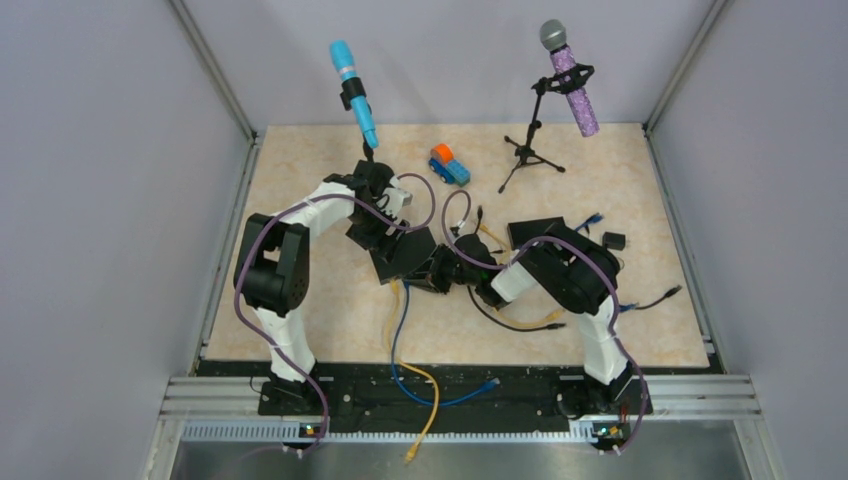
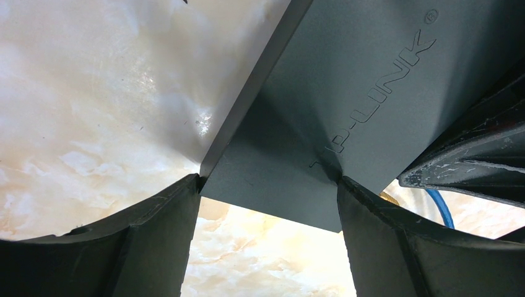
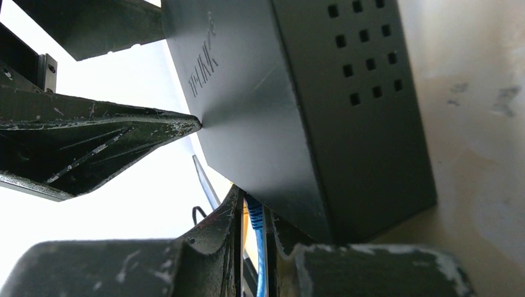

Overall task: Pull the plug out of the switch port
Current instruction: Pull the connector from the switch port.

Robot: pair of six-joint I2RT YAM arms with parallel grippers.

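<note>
Switch (image 1: 408,256): dark grey rectangular box. Embossed TP-LINK lettering on broad top face (image 2: 377,86). Grid of small square vent holes on side wall (image 3: 365,55). Located mid-desk (image 1: 300,180), turned diagonal to desk edges.

Plug (image 3: 254,215): blue connector, meeting switch at lower front edge, low in right wrist view. Mostly hidden; seating depth in port not discernible.

Blue cable (image 1: 397,335): running from switch toward near desk edge, then curving right along base rail. Short blue length also visible past switch in left wrist view (image 2: 441,204).
</note>
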